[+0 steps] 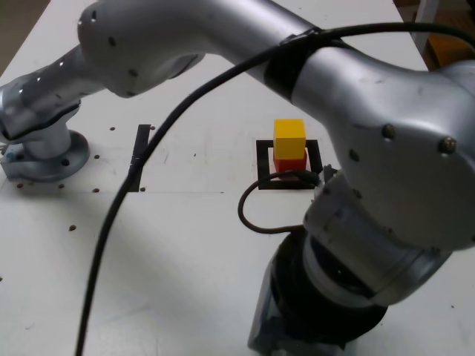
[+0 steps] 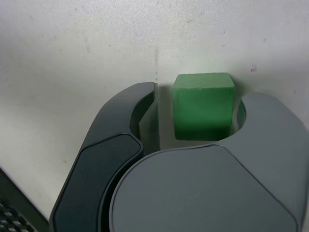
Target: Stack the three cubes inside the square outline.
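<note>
- Reaching low over the white table, the arm's gripper has its jaws apart around the green cube
- Yellow cube sits on the red cube inside the square outline

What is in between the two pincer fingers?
The green cube sits on the white table between the pincer fingers. A gap shows beside one finger. Only the wrist view shows this.

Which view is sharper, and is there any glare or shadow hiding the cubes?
Exterior view: soft, arm highlights bright, small yellow cube on red cube clear. Wrist view: small green cube sharp, evenly lit; faint shadow by the dark gripper; no glare.
</note>
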### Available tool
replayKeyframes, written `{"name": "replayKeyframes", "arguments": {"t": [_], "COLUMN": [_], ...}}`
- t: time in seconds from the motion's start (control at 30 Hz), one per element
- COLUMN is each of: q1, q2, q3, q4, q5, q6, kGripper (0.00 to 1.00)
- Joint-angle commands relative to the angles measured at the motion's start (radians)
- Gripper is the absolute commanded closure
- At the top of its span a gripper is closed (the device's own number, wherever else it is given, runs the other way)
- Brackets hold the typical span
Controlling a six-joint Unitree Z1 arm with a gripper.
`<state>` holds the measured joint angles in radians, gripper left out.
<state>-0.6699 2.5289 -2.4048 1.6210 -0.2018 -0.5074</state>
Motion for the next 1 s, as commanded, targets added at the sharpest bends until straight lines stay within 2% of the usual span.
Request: {"name": "replayKeyframes", "arguments": {"t": [0.0,0.33,0.6,0.7,0.77,0.83,0.97], "q1": [0.004,0.021,0.027,0.027,0.029,0.043,0.067], "q2": [0.009,0.06,0.03,-0.042,-0.095,-0.196,-0.276], "q3": [-0.007,-0.052,-0.034,0.029,0.084,0.177,0.226], "q4": [0.016,0.017,0.019,0.019,0.019,0.019,0.019], "q5": [0.0,0.011,0.036,0.049,0.053,0.059,0.061], "q6": [0.001,0.006,0.009,0.01,0.012,0.023,0.043], "kGripper": [0.43,0.45,0.72,0.79,0.79,0.8,0.83]}}
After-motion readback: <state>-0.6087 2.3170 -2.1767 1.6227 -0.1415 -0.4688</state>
